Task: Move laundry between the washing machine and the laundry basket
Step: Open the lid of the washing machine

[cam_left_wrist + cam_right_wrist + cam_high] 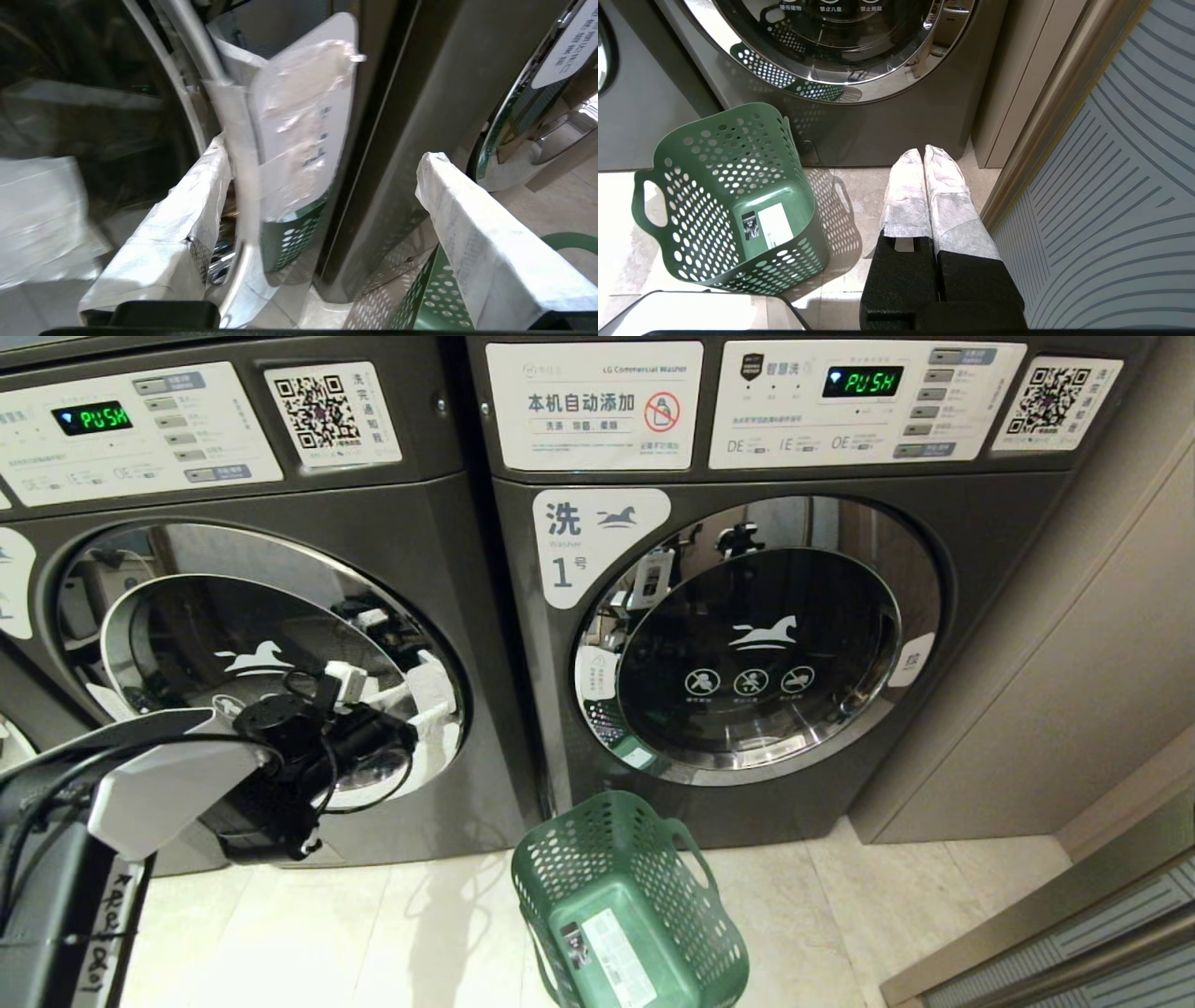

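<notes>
We judge the task barely begun: our left gripper (322, 205), jaws spread wide and holding nothing, sits at the left washing machine's door (271, 653), the right gripper (927, 186) hangs closed, and the green laundry basket (625, 896) stands empty on the floor.

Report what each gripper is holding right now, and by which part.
Nothing is held. The left gripper is open at the left washing machine's door, its fingers apart and empty. The right gripper is shut on nothing, above the floor.

L gripper (425, 695) jaws wide; R gripper (924, 156) jaws together
</notes>
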